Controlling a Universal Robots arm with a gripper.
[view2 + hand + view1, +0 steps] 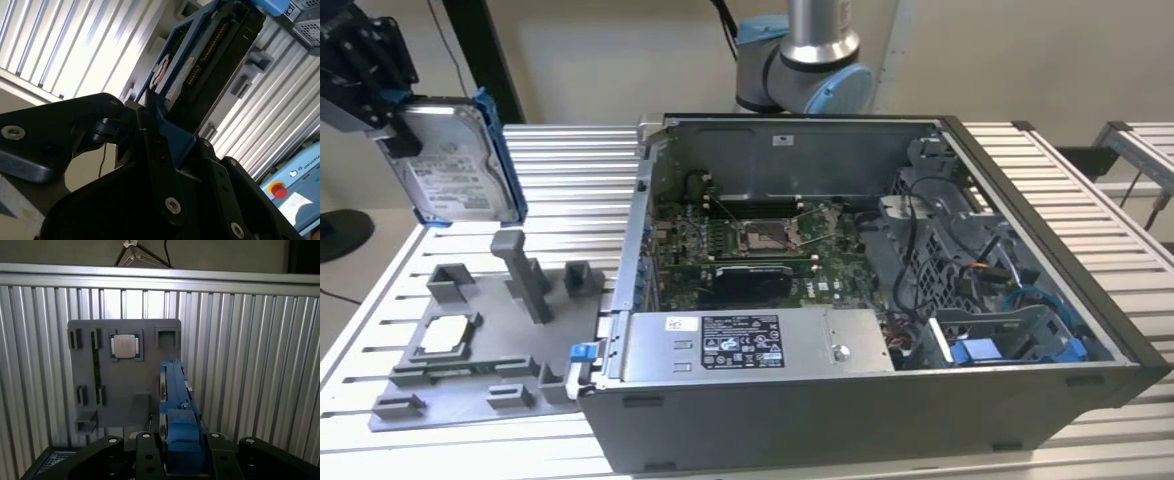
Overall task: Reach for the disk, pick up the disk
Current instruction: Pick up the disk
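Exterior view: labelled disk (454,165) in pincer (394,125)

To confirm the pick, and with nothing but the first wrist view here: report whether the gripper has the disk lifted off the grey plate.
Observer: Yes. In the exterior view the black gripper holds the flat silver-grey metal disk with blue plastic bracket upright, in the air above the grey plastic fixture plate.
Operator: Say what stands beside that plate.
Observer: An open dark grey metal computer case, on the exterior view's right of the plate, its green motherboard exposed.
Operator: Describe the disk's broad face.
Observer: A white printed label covers it in the exterior view.
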